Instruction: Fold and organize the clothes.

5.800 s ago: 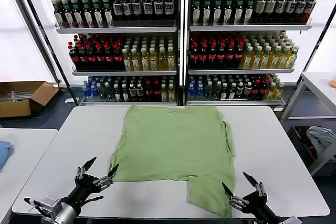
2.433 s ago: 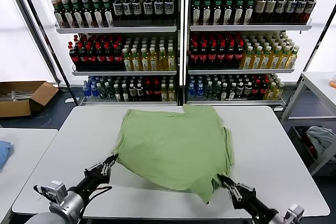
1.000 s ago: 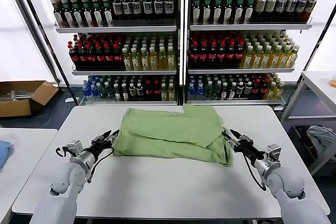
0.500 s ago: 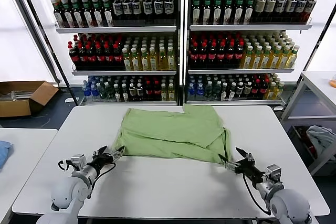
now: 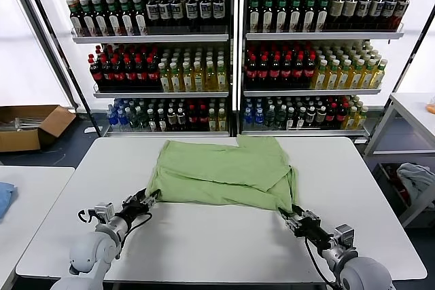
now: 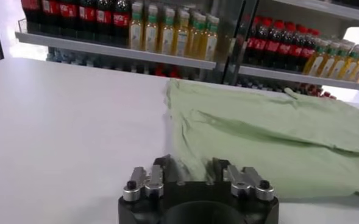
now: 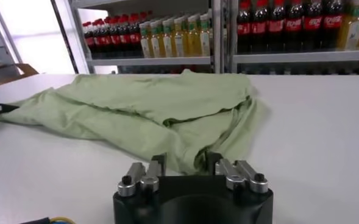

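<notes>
A light green shirt point(image 5: 224, 168) lies folded in half on the white table point(image 5: 204, 246), its plain side up, with a loose flap at the far right. My left gripper point(image 5: 151, 195) is at the shirt's near left corner, low on the table, closing on the fabric edge point(image 6: 185, 159). At the near right corner my right gripper point(image 5: 286, 213) is closing on the hem. In the left wrist view the shirt point(image 6: 270, 134) runs away from the left gripper point(image 6: 189, 168). The right wrist view has cloth point(image 7: 142, 103) bunched between the right gripper's point(image 7: 185, 162) fingers.
Shelves of bottles point(image 5: 231, 52) stand behind the table. A cardboard box point(image 5: 30, 127) sits on the floor at far left. A second table with blue cloth point(image 5: 3, 198) is at the left, and a bundle of cloth point(image 5: 416, 178) lies under a table at the right.
Both grippers dropped back from the fold to the near corners, then went from spread open to closing on the shirt's edge. The shirt stays folded in half.
</notes>
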Tool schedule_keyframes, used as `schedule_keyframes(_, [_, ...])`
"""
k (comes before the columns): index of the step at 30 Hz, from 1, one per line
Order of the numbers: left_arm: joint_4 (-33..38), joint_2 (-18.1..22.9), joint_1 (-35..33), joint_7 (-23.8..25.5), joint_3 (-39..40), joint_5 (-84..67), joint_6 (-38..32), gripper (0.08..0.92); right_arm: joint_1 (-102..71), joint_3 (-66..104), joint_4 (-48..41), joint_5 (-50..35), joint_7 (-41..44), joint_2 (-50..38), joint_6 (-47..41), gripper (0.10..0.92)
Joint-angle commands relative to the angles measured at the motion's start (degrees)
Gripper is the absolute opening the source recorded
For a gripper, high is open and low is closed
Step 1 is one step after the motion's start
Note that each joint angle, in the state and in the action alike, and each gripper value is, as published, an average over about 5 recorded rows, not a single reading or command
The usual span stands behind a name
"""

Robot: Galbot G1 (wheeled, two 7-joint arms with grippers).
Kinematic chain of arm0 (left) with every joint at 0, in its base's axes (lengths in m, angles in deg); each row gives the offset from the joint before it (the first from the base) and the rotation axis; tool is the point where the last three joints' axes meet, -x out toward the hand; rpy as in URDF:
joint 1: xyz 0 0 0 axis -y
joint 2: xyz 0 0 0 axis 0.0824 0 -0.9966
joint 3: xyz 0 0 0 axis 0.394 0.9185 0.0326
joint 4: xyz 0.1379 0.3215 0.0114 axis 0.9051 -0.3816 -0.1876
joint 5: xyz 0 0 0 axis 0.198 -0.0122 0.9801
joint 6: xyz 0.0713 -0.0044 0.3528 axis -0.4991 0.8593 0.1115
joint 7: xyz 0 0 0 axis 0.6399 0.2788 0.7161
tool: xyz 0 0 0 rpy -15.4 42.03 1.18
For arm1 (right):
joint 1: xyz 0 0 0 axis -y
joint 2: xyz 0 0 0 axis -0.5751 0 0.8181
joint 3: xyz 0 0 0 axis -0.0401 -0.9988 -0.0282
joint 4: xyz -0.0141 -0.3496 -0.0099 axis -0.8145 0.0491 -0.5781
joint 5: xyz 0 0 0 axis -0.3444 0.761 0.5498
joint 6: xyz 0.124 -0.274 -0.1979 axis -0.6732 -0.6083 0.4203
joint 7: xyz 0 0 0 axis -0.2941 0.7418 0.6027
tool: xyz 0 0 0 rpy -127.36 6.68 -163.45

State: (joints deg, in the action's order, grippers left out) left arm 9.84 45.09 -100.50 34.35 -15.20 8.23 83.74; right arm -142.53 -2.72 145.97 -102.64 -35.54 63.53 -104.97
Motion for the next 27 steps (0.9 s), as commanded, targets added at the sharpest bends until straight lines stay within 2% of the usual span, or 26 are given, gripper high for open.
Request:
schedule_keyframes(1, [-0.04, -1.16, -1.06, 1.33, 0.03, 0.48, -0.14, 0.343, -0.26, -0.22, -0.21, -0.55, 0.05, -0.31, -0.26, 0.246])
schedule_keyframes(6, [2.62, -3.28, -3.23, 1.95, -0.56, 0.50, 0.07, 0.205, -1.62, 0.64, 0.57, -2.01, 0.69, -3.46, -0.32, 0.121])
schedule_keyframes(11, [6.40, -4.92, -6.43, 2.24, -1.88, 0.48, 0.36, 0.100, -2.99, 1.83, 1.33, -3.42, 1.25, -5.55, -0.12, 0.106])
schedule_keyframes(19, [14.89, -5.08, -14.75, 1.48, -4.28, 0.47, 1.46, 0.093, -8.57, 4.59, 5.69, -4.78, 1.98, -8.21, -0.24, 0.106])
schedule_keyframes(27, [24.55, -0.95, -23.76, -1.48, -6.94, 0.45, 3.33, 0.093, -18.85, 8.94, 12.75, -4.76, 3.25, -9.33, -0.30, 0.106])
